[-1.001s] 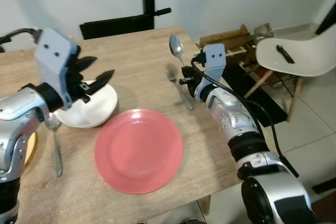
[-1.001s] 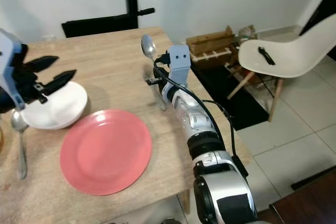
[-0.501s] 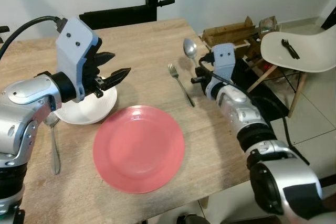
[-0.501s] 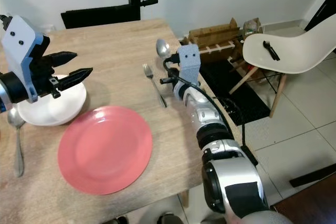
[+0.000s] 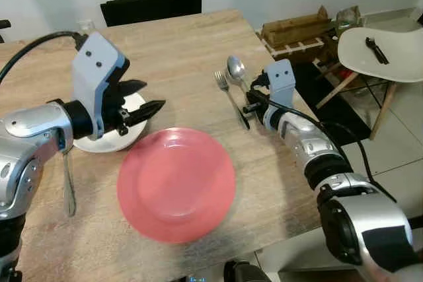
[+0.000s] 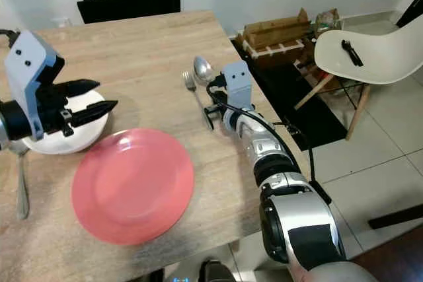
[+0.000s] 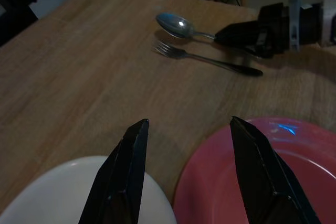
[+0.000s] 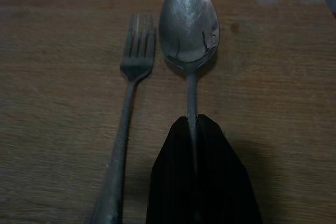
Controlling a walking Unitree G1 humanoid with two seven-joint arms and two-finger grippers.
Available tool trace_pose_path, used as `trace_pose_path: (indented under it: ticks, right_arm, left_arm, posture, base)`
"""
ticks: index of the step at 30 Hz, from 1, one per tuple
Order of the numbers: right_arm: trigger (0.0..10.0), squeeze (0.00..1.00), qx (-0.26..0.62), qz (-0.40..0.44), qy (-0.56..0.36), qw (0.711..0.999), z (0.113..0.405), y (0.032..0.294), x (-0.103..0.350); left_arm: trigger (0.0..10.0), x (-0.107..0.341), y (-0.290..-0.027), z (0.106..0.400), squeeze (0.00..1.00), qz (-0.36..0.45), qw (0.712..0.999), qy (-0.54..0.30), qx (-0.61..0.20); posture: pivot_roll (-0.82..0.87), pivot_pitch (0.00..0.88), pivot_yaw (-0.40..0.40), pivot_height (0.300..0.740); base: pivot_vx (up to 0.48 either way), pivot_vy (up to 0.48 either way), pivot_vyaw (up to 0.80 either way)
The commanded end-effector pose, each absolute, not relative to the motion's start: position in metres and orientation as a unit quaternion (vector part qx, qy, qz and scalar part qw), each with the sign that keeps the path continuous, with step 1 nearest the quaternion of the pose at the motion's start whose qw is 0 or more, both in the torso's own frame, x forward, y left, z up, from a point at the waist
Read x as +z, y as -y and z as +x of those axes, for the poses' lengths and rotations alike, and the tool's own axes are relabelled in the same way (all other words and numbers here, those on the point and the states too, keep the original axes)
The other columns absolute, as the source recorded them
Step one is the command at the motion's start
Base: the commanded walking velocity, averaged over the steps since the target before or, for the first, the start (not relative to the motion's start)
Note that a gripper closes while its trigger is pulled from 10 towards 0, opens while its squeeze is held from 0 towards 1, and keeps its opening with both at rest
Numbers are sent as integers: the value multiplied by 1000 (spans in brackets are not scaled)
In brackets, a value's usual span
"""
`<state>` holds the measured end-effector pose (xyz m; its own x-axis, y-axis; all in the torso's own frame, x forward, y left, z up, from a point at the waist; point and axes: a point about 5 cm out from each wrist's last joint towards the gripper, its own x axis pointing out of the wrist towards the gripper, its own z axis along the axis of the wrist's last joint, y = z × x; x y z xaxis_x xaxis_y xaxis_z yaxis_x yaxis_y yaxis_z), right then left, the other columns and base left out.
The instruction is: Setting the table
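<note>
Since a second ago our right gripper has brought its spoon from up in the air down to the table, bowl now just beside the fork, on its right; our left gripper has come down a little. Right fingers are clamped on the spoon handle, which they mostly hide; whether the spoon touches the wood we cannot tell. Left fingers are spread wide, holding nothing, hovering over the gap between the white bowl and the red plate. Our left arm covers part of that bowl and the top of a second spoon lying left of the plate. Count: one plate, one bowl, one fork, two spoons. A white chair at right is cut off by the frame; a small dark item on its seat is too small to identify.
</note>
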<state>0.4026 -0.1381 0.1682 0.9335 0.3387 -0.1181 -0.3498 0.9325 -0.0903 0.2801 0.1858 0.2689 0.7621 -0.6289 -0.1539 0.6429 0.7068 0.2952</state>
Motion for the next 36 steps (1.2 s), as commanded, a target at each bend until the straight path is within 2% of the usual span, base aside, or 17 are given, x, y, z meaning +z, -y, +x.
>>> trace_pose_path:
  ticks: [1, 9, 10, 11, 12, 13, 14, 20, 21, 29, 33, 36]
  right_arm:
    - [10000, 0, 175, -65, -50, 981, 403, 139, 170]
    - [10000, 0, 165, -58, -50, 983, 404, 143, 169]
    - [10000, 282, 165, -57, -50, 983, 404, 143, 169]
    - [10000, 282, 165, -57, -50, 983, 404, 143, 169]
    - [10000, 627, 164, -57, -50, 984, 404, 144, 169]
    - [10000, 627, 164, -57, -50, 984, 404, 144, 169]
    - [10000, 1000, 163, -56, -50, 984, 404, 144, 170]
    - [10000, 1000, 155, -52, -44, 986, 406, 147, 174]
    - [10000, 0, 155, -51, -41, 986, 406, 147, 175]
    - [10000, 0, 137, -22, 40, 989, 408, 162, 205]
    - [10000, 0, 126, 8, 148, 981, 393, 171, 233]
    - [10000, 0, 120, 18, 168, 978, 382, 169, 234]
  left_arm:
    - [10000, 269, -187, 276, 0, 170, 923, -25, -343]
    - [10000, 267, -186, 275, 0, 167, 925, -29, -341]
    - [10000, 267, -186, 275, 0, 167, 925, -29, -341]
    - [10000, 267, -186, 275, 0, 167, 925, -29, -341]
    - [10000, 267, -186, 275, 0, 167, 925, -30, -341]
    - [10000, 267, -186, 275, 0, 167, 925, -30, -341]
    - [10000, 267, -186, 275, 0, 166, 925, -30, -341]
    - [10000, 266, -184, 276, 0, 164, 926, -29, -340]
    - [10000, 266, -184, 276, 0, 163, 926, -29, -340]
    - [10000, 262, -178, 281, 0, 152, 929, -20, -337]
    - [10000, 257, -171, 291, 0, 137, 942, -1, -306]
    - [10000, 252, -169, 293, 0, 134, 945, -1, -299]
  posture:
    - [165, 147, 50, 740]
    - [161, 152, 52, 740]
    - [161, 152, 52, 740]
    - [161, 152, 52, 740]
    - [158, 151, 53, 740]
    - [158, 151, 53, 740]
    - [158, 151, 53, 740]
    - [149, 146, 51, 740]
    - [147, 144, 51, 740]
    - [117, 118, 50, 740]
    - [77, 90, 59, 740]
    - [61, 83, 65, 740]
  base:
    - [0, 0, 0]
    - [0, 0, 0]
    - [0, 0, 0]
    - [0, 0, 0]
    - [0, 0, 0]
    - [0, 0, 0]
    - [0, 0, 0]
    - [0, 0, 0]
    - [0, 0, 0]
    - [0, 0, 0]
    - [0, 0, 0]
    - [0, 0, 0]
